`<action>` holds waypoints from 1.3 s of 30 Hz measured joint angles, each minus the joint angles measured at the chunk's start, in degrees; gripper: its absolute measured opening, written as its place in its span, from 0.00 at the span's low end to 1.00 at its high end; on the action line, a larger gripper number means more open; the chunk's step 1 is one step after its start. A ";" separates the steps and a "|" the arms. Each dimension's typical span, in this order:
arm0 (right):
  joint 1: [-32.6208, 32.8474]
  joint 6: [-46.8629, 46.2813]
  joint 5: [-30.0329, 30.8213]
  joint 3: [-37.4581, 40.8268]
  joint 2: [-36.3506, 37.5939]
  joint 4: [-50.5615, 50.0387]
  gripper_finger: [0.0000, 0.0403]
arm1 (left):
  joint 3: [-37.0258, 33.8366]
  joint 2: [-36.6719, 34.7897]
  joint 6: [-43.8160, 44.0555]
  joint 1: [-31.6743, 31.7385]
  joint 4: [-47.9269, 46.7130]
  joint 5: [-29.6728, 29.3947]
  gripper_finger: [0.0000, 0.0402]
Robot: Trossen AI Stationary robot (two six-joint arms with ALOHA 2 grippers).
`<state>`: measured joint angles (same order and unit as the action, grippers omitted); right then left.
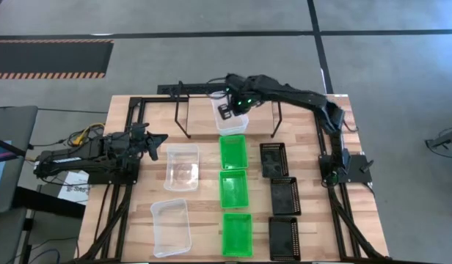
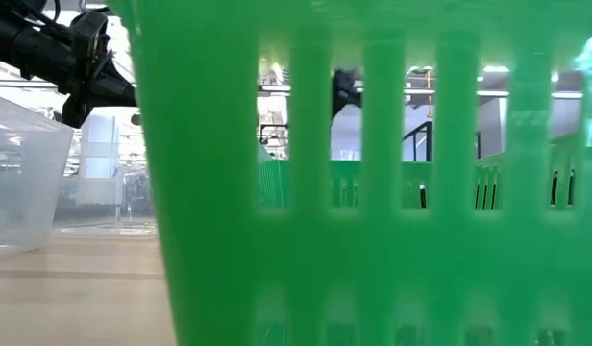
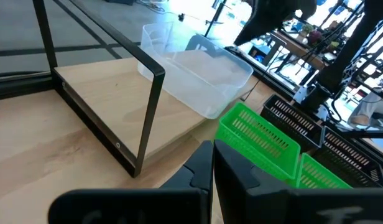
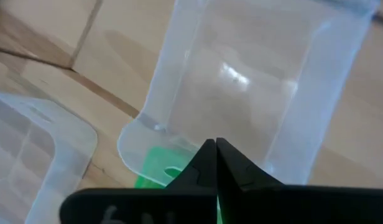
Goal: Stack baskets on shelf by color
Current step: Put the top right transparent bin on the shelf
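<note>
From overhead I see my right end effector (image 1: 227,111) reaching across the far end of the wooden bench (image 1: 204,213), at the rim of a clear translucent plastic basket (image 1: 230,116) that sits just beyond the row of three bright green slotted baskets (image 1: 234,152). That basket lies between the slim legs of the small black wire shelf (image 1: 183,110). The right wrist view adds what the top camera cannot: the two dark fingers (image 4: 207,163) are pressed together tip to tip over the near rim of the clear basket (image 4: 253,74), apparently pinching it, with a sliver of green beneath and a second clear basket (image 4: 36,149) at the side.

My left end effector (image 1: 154,139) hangs near the bench's left edge, just beside another clear basket (image 1: 182,166); a third clear one (image 1: 172,226) lies nearer the front. Its wrist view shows its fingers (image 3: 207,171) closed against each other, holding nothing, and looks under the shelf frame (image 3: 142,106) toward the clear basket (image 3: 204,81), a green basket (image 3: 260,134) and the black perforated mesh baskets (image 3: 316,124).

Three black mesh baskets (image 1: 285,195) line up to the right of the green ones in the high view.

The low view is almost filled by the green slotted wall of the nearest basket (image 2: 373,192), with a clear basket (image 2: 22,173) at its left.
</note>
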<state>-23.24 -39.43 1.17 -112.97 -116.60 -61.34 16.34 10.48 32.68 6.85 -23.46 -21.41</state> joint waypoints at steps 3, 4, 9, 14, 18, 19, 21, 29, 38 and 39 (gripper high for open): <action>0.22 -0.32 -0.18 -0.16 -2.20 0.23 0.03 | 0.00 0.00 -0.02 -0.02 -0.03 -0.02 0.00; 0.40 0.24 0.04 -0.13 -2.94 0.07 0.02 | 0.00 0.00 0.00 -0.02 -0.05 0.00 0.00; -0.98 1.21 1.29 -0.31 -4.30 -0.59 0.01 | 0.00 0.00 -0.03 0.00 -0.22 -0.02 0.00; -4.07 2.25 3.50 -0.13 -4.69 -1.78 0.01 | 0.00 0.00 -0.04 0.00 -0.37 -0.01 0.00; -5.89 2.88 3.66 -0.17 -4.63 -2.51 0.00 | 0.00 0.00 -0.04 -0.01 -0.60 -0.20 0.00; -6.14 3.29 3.67 -0.17 -4.63 -2.89 0.00 | 0.00 0.00 -0.04 -0.02 -0.67 -0.33 0.00; -6.21 3.51 4.66 -0.17 -4.63 -4.13 0.00 | 0.00 0.00 -0.04 -0.01 -0.76 -0.43 0.00; -7.33 4.02 9.69 -0.17 -4.63 -15.69 0.00 | 0.00 0.00 -0.04 -0.02 -1.53 -0.44 0.00; -6.96 3.30 13.79 -3.51 -2.18 -18.27 0.00 | 0.00 0.00 -0.06 0.00 -1.67 -0.44 0.00; -7.09 3.58 13.84 -4.61 -1.88 -17.89 0.00 | 0.00 0.00 -0.04 0.00 -1.69 -0.44 0.00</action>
<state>-30.33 -35.86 15.01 -117.57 -118.49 -79.22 16.34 10.48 32.64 6.85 -25.15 -21.85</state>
